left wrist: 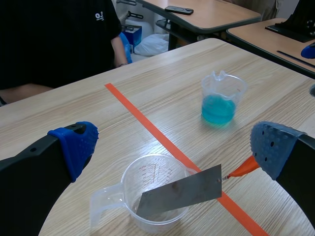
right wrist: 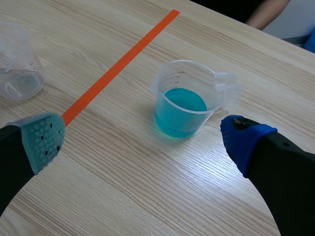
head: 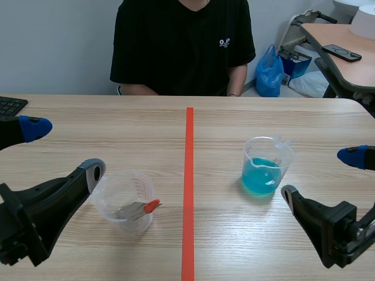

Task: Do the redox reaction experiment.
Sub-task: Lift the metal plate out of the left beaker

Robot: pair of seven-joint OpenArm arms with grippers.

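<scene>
Ideally, the right gripper (right wrist: 142,141), spread wide like the left gripper (left wrist: 174,145), closes squarely round the blue-liquid beaker (right wrist: 183,117), keeping it upright.

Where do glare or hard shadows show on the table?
Right wrist view: a pale glare patch on the table beside the beaker of blue liquid. Scene view: even light, only soft shadows. Left wrist view: the metal strip looks dull grey, without glare.

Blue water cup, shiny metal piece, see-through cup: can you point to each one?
blue water cup (head: 262,174): scene view, side wall at the liquid.
metal piece (left wrist: 179,192): left wrist view, middle of its flat face.
see-through cup (left wrist: 104,209): left wrist view, its handle.
</scene>
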